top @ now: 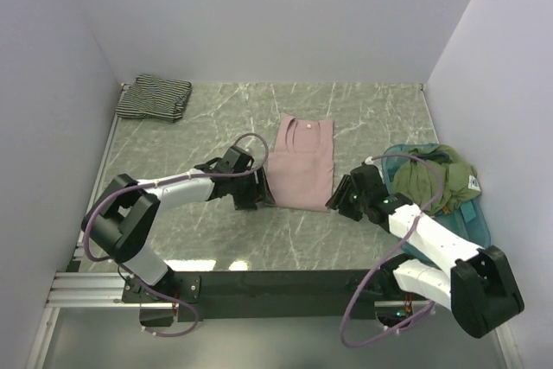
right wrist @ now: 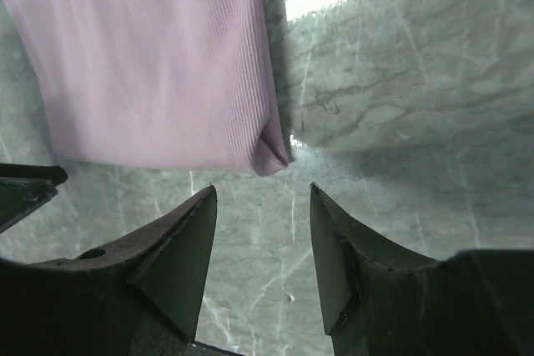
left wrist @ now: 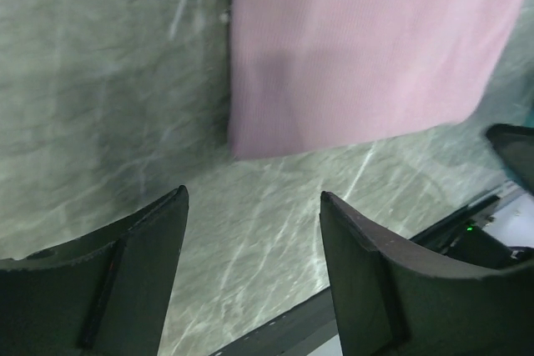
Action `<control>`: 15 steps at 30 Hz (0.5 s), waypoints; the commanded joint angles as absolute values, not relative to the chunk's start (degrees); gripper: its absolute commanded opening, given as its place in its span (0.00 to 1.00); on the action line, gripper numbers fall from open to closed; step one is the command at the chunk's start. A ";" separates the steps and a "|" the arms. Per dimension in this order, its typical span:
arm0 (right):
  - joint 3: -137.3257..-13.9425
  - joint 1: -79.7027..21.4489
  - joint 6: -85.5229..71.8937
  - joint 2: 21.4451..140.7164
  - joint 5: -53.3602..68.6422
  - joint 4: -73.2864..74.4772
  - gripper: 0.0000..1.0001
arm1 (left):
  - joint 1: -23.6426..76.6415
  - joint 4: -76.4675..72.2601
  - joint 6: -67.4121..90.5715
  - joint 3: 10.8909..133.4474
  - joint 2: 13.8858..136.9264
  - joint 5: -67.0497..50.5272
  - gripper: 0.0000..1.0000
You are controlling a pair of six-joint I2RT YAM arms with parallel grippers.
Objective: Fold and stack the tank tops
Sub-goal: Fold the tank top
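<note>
Pink tank top [top: 300, 166] folded flat on table [top: 371, 118] — left gripper [left wrist: 254, 194], right gripper [right wrist: 262, 188] both parted, empty, flanking near corners.

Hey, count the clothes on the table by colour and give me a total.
Dusty pink tank top, folded, centre: 1
Black-and-white striped tank top, folded, far left corner: 1
Olive green garment, bunched in the teal tray: 1 visible
Total: 3
</note>
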State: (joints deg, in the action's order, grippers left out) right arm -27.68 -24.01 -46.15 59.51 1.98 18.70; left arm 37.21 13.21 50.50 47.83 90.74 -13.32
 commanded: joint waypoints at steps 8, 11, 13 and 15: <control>-23.56 -24.26 -51.32 65.83 5.97 8.27 0.56 | 37.18 6.42 58.18 44.57 93.25 -10.81 0.65; -22.50 -24.26 -53.08 66.18 5.45 7.65 0.56 | 37.09 5.54 60.99 43.69 94.83 -10.11 0.62; -21.80 -24.26 -54.14 66.27 4.49 7.30 0.56 | 37.18 4.40 62.57 42.72 95.45 -9.67 0.60; -21.27 -24.17 -55.01 66.36 3.87 7.03 0.55 | 37.09 3.69 63.28 42.28 95.88 -9.06 0.58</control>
State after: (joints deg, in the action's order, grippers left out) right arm -22.98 -24.01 -52.77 65.71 5.61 8.25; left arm 37.15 3.95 60.97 44.56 93.36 -12.58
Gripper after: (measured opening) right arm 0.554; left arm 0.589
